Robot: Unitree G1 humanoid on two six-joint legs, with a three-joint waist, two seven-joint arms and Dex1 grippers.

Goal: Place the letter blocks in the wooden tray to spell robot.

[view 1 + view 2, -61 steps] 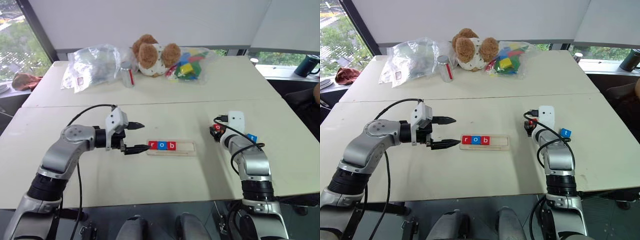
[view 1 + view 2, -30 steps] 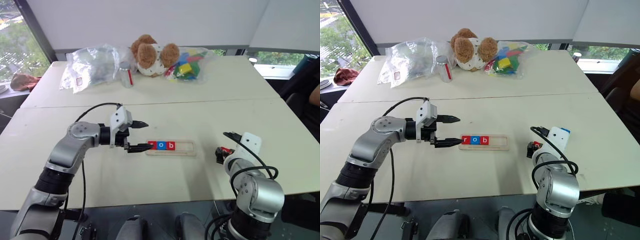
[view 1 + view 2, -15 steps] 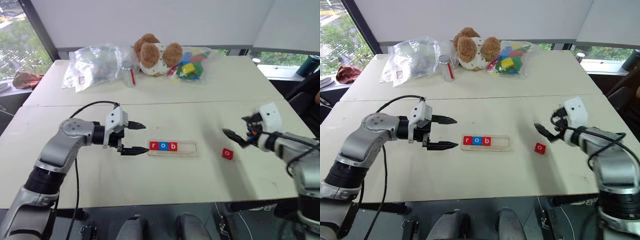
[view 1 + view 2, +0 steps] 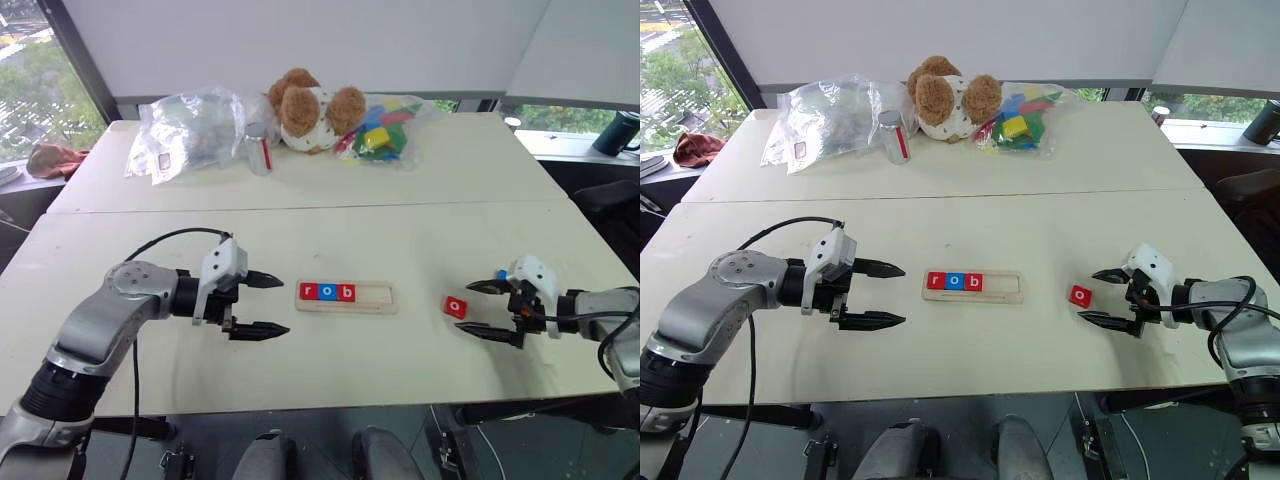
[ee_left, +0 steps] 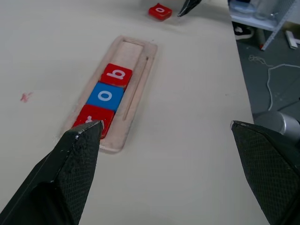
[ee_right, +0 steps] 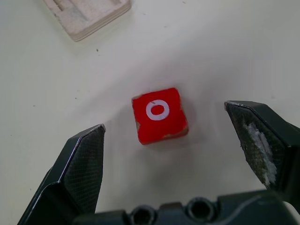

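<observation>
Left eye view: on the pale table [image 4: 400,230], the left claw [image 4: 262,304] hangs wide and empty, just left of the wooden tray [image 4: 345,297]. The tray lies flat mid-table with three letter blocks filling its left part: a red r [image 4: 308,291], a blue o [image 4: 326,292] and a red b [image 4: 344,292]; its right part is bare. Further right a loose red o block [image 4: 455,306] lies on the table, apart from the tray. The right claw [image 4: 484,308] points at it, wide and empty, just beside it.
</observation>
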